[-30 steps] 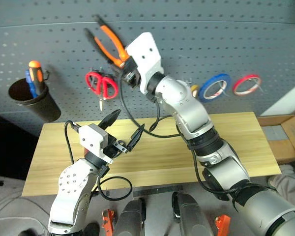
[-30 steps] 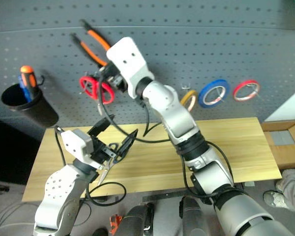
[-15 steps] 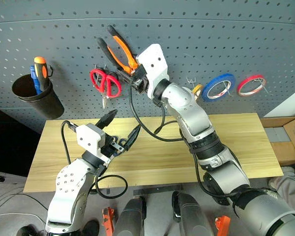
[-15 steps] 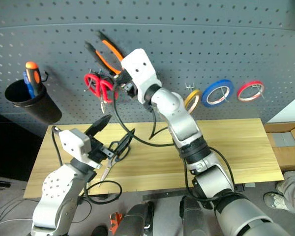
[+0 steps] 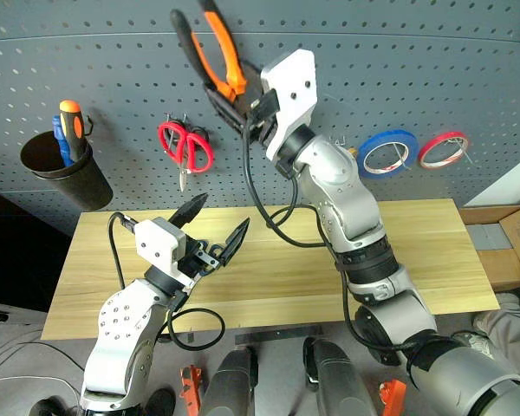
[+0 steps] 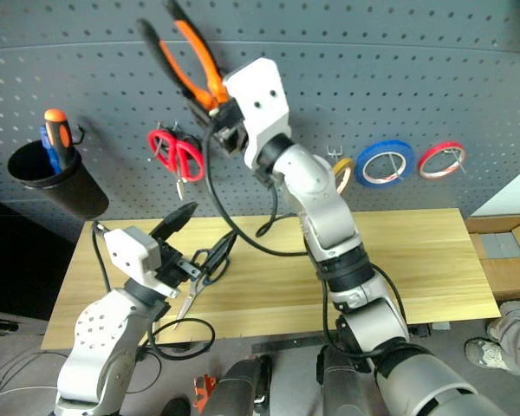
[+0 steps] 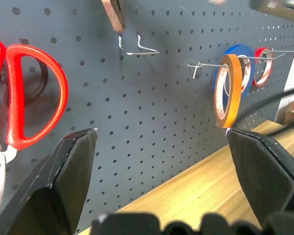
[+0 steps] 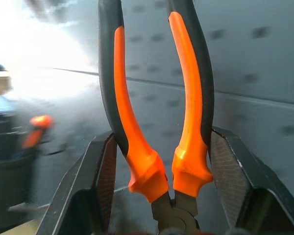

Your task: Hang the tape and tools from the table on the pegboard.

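Fingers of the right gripper (image 8: 159,191) are clamped on the pliers (image 5: 215,52) near the joint, held up against the pegboard (image 5: 416,69); the orange-and-black handles point upward, long axis nearly upright. Fingers of the left gripper (image 5: 215,227) are spread wide and empty above the surface (image 5: 416,260). The yellow tape (image 7: 226,90) is hung on a hook beside the blue tape (image 5: 383,152).

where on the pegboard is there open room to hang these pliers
Free: the pegboard stretch above the blue tape and red tape, and between the black cup and red scissors. Also free: the hook between the red scissors and the tapes.
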You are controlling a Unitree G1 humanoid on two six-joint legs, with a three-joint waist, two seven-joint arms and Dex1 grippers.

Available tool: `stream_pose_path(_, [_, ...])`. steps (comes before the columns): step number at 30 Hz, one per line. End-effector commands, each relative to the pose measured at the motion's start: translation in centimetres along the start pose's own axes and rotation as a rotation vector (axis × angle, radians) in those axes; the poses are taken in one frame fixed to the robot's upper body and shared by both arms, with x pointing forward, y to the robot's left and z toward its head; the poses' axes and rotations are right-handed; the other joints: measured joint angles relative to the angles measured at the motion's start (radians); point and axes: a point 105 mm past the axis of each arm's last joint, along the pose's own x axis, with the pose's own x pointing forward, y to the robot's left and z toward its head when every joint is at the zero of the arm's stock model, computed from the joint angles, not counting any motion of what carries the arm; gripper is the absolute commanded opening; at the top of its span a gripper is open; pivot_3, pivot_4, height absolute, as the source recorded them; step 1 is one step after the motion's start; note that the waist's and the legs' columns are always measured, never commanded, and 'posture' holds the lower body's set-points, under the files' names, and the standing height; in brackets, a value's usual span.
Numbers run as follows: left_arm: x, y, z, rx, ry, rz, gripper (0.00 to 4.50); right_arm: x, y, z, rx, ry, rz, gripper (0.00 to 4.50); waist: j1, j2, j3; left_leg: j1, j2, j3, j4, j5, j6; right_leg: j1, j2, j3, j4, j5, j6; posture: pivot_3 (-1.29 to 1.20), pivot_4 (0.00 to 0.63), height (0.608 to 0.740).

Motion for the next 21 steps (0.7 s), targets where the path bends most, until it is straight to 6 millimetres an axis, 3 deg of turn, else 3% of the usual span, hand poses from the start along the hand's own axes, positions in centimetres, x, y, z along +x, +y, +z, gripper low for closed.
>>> stream_pose_path(1, [0.0, -0.2, 0.9, 0.011, -0.036, -0.006, 4.5, 0.7, -0.8, 2.2, -0.028, -0.097, -0.048, 2.27, 0.0, 0.0, 0.0, 0.0, 0.0, 0.0, 0.0, 0.0, 0.0, 0.0, 0.0, 0.0, 0.0, 0.0, 0.0, -0.02, 0.281, 0.74])
stream_pose_path(11, [-0.2, -0.1, 0.9, 0.012, -0.029, -0.001, 4.5, 0.1, -0.7, 1.0, -0.02, -0.072, -0.059, 2.27, -0.002, 0.0, 0.0, 0.0, 0.0, 0.001, 0.0, 0.0, 0.0, 0.0, 0.0, 0.0, 0.0, 0.0, 0.0, -0.02, 0.291, 0.74])
stream_pose_path(21, [-0.4, -0.3, 0.8, 0.009, -0.023, -0.003, 4.5, -2.2, -1.7, -1.1, -0.083, -0.007, -0.135, 2.27, 0.0, 0.0, 0.0, 0.0, 0.0, 0.001, 0.0, 0.0, 0.0, 0.0, 0.0, 0.001, 0.0, 0.0, 0.0, -0.02, 0.292, 0.74])
